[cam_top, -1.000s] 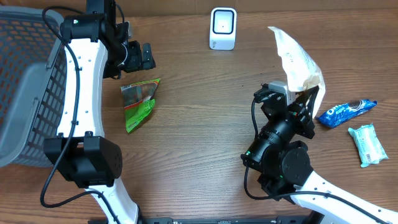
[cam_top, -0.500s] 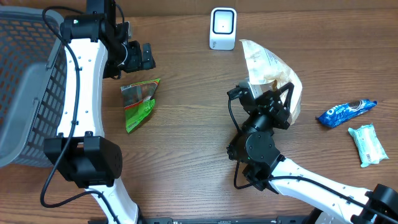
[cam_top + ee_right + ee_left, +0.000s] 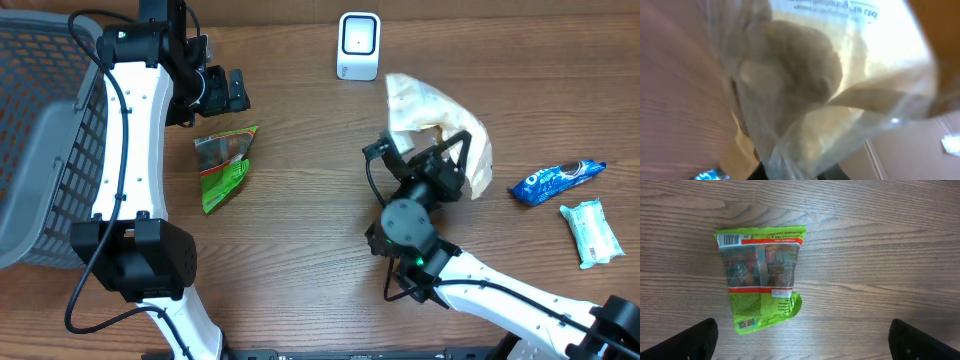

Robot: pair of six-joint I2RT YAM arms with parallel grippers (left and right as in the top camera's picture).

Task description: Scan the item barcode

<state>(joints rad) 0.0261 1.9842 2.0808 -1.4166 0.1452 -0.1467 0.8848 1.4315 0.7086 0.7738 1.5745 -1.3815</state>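
Overhead view: a white scanner stands at the far edge of the wooden table. The clear bag, pale and crumpled, hangs just to the right of the scanner and slightly nearer the robot, its top corner close to the scanner but not touching it. Its long axis slants from that corner down and to the right. The right gripper is clamped on the bag's lower edge, so the right arm is the one near the scanner. The left gripper is well apart on the far left, jaws spread wide and holding nothing, with a green packet lying flat on the table just beside it. Left wrist view: the same green packet lies flat on the wood, and two dark fingertips show at the bottom corners, far apart, touching nothing. Right wrist view: the translucent bag fills almost the whole frame, with brownish contents inside and a line of small print near the top; the gripper's own fingers are nearly hidden beneath it, pinched on the plastic. No barcode can be made out, so whether it faces the scanner cannot be told; the next move likely is lowering the bag to the table and letting go.
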